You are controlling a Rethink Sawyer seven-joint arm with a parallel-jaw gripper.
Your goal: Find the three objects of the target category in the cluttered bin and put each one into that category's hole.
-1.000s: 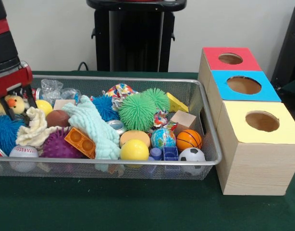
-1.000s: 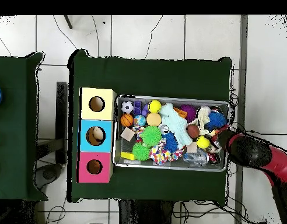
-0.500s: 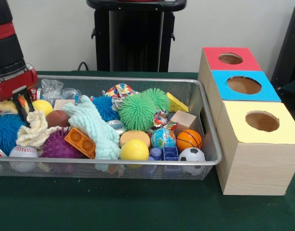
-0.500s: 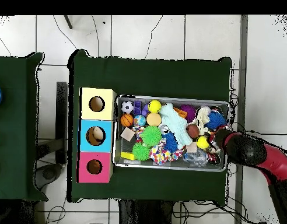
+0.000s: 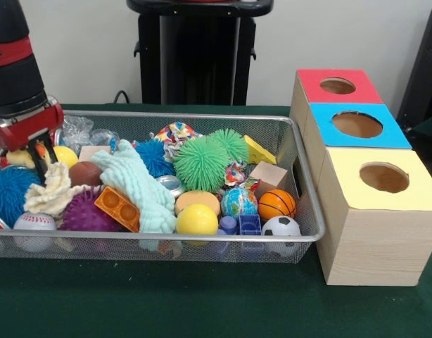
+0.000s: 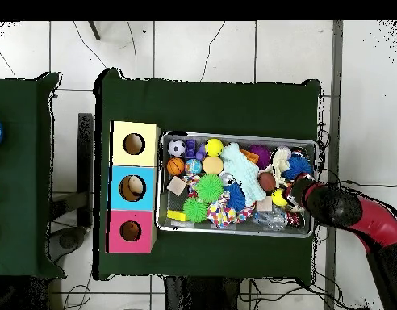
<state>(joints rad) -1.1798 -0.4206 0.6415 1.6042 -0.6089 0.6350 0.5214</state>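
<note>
In the front view my gripper (image 5: 34,156) hangs low over the left end of the wire mesh bin (image 5: 309,184). Its fingers look shut on a yellow rubber duck (image 5: 20,158) with an orange beak, down among the clutter. A yellow ball (image 5: 65,155) and a brown football (image 5: 84,173) lie right beside it. In the overhead view the gripper (image 6: 292,196) is at the bin's right end, and the arm hides the duck. The red box (image 5: 338,86), blue box (image 5: 357,124) and yellow box (image 5: 383,177) each have a round hole on top.
The bin (image 6: 234,232) is packed with toys: a mint cloth (image 5: 135,184), green spiky balls (image 5: 202,163), an orange brick (image 5: 117,208), a basketball (image 5: 276,204), a soccer ball (image 5: 281,227) and a baseball (image 5: 34,224). The boxes stand against the bin's right side.
The gripper has shifted right in the front view, moving the duck along with it. The other toys have stayed where they were.
</note>
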